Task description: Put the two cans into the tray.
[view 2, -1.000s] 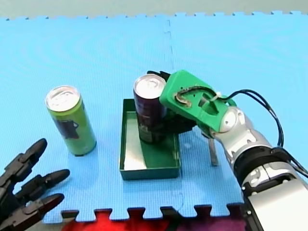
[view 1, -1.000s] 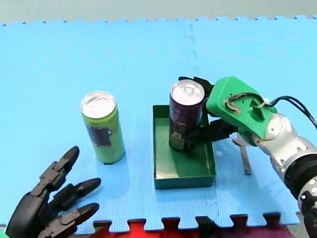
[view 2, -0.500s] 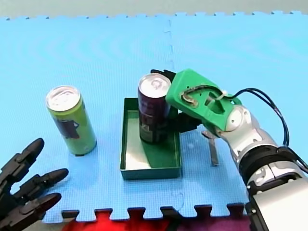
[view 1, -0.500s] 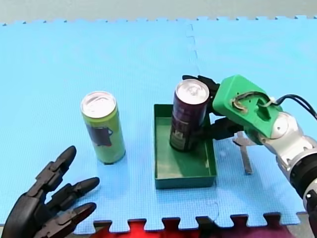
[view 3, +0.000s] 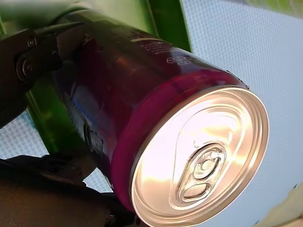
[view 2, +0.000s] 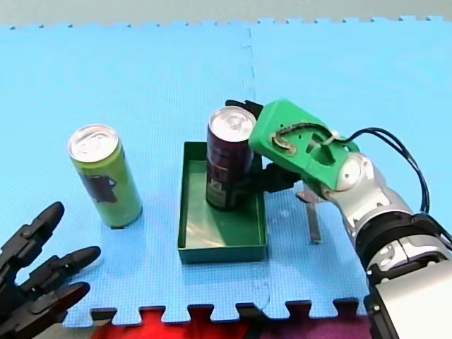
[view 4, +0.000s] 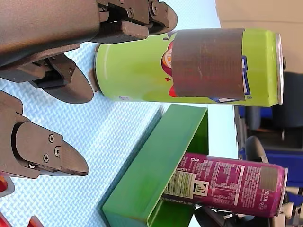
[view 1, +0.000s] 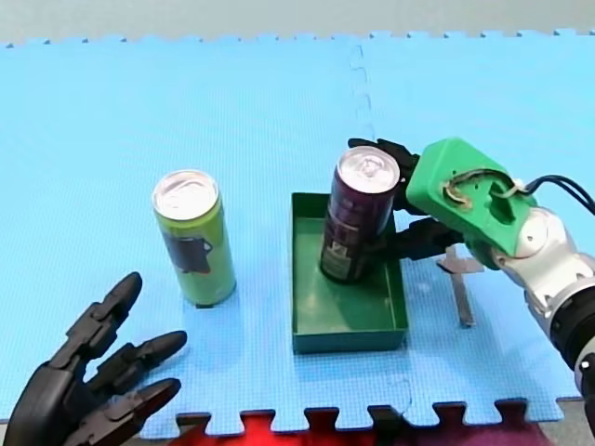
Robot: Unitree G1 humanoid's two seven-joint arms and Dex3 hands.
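You're sitting at roughly the halfway mark. The purple can point(view 1: 358, 223) is standing with its base inside the green tray point(view 1: 349, 340), toward the far end, and it looks to be leaning slightly rather than dead upright. Your right hand point(view 1: 423, 200) is grasping that can: black fingers point(view 1: 376, 149) are wrapping the far side near the top and more are pressing on the side toward the arm lower down. The first wrist view is showing the same can at those fingers, lid toward the camera. I'm not counting the first can as done, since the hand isn't letting go yet and I can't tell whether the base is sitting flat on the tray floor.

The green can point(view 1: 193, 240) is standing upright on the blue mat point(view 1: 186, 102), left of the tray and apart from it, nothing touching it. That one is all to do.

Your left hand point(view 1: 93, 386) is hanging at the near left corner of the mat, released and holding nothing, near the green can but short of it.

Remaining, as I'm reading it: release the purple can, then pick the green one and place it in the free near half of the tray. A flat metal piece point(view 1: 462, 293) is lying on the mat just right of the tray.
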